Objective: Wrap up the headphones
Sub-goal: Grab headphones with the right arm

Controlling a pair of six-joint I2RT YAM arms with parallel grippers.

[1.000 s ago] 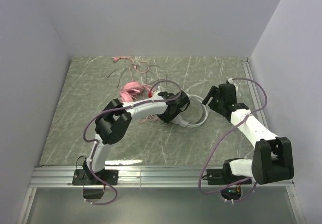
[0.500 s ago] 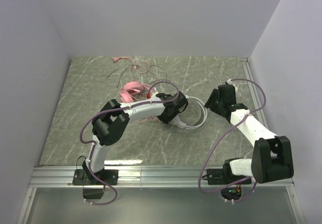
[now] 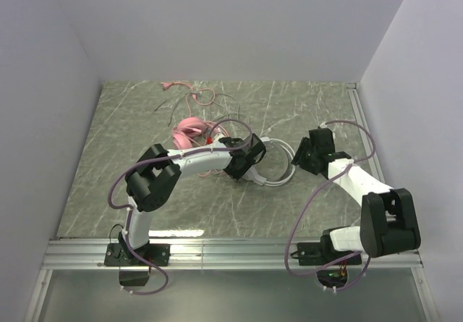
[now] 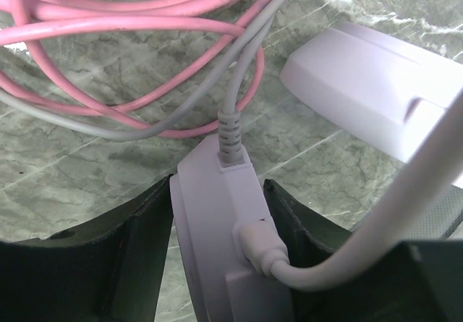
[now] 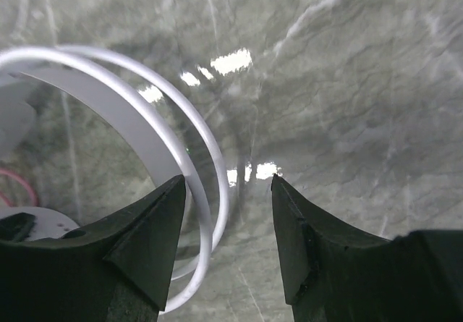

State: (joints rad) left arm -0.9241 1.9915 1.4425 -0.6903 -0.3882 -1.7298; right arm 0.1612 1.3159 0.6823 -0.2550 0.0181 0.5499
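Marbled grey-green tabletop (image 3: 101,141), glossy, plain white walls (image 3: 217,25) on three sides. Between the black fingers of the left gripper (image 4: 217,184): smooth pale plastic housing of the white-grey headset (image 4: 206,264), pinched from both sides, firm clamp. Ribbed strain relief of its thin grey cord (image 4: 228,130) plugged into the housing's tip, just beyond the fingertips. Past that, glossy loops of pink cord (image 4: 108,25) tangled with the grey one, flat on the marble. Right gripper (image 5: 228,181) agape, bare marble in the gap, nothing held; thin white hoops and flat band of the headband (image 5: 123,112) curving just by its left finger. From the top: white-grey set mid-table between both arms, pink headset (image 3: 189,130) with round padded cups just left and far of it, cord trailing toward the far wall.
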